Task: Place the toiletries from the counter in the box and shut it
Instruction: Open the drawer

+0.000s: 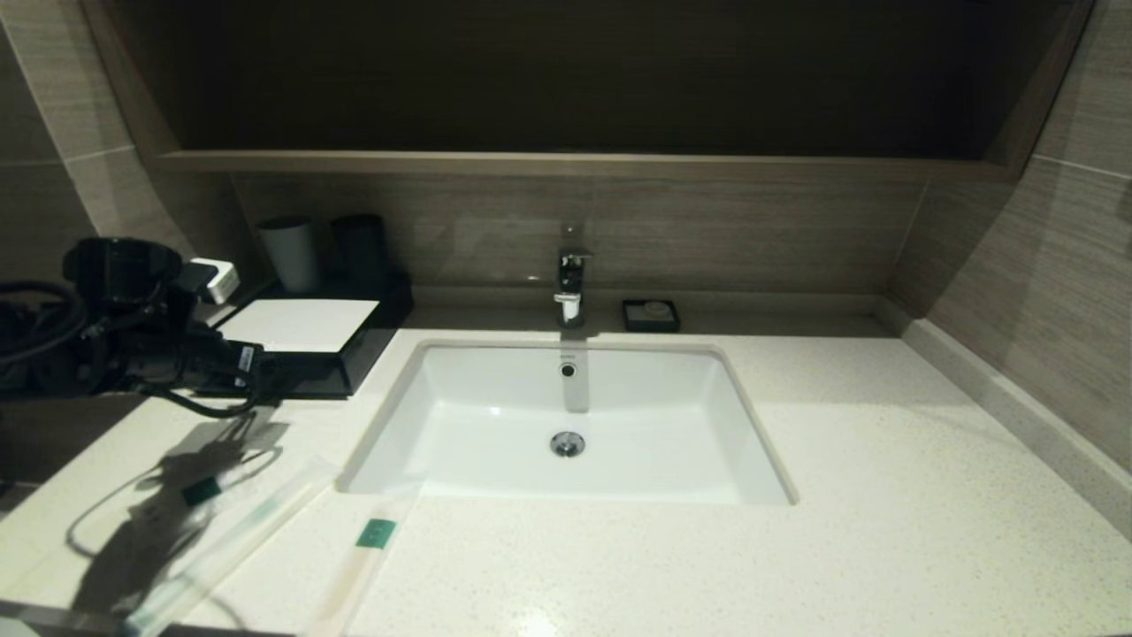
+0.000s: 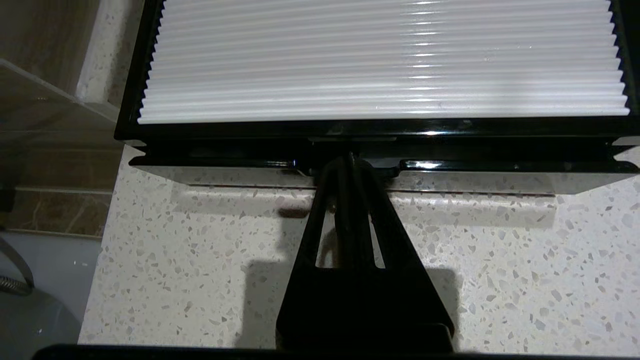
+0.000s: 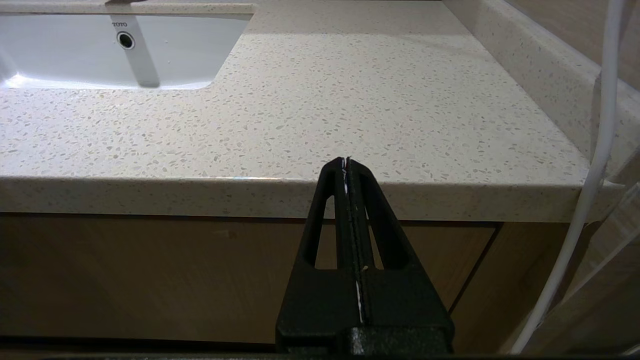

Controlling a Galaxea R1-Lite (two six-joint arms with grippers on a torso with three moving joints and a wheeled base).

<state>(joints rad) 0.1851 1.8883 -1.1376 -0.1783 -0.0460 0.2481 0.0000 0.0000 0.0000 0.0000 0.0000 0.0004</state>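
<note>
Left end effector (image 2: 350, 162), fingers together, meets the box (image 2: 380, 132) drawer front; opening it comes next, packets (image 1: 221, 540) unloaded on bench (image 1: 884, 531).

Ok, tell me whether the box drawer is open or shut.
Shut, as far as shows: the box front sits flush in the left wrist view, the closed left gripper at its centre notch. Toiletries lie on the counter.

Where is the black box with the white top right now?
In the head view, the box sits at the counter's back left, left of the sink, in front of two cups; the shut left gripper meets its front edge.
</note>
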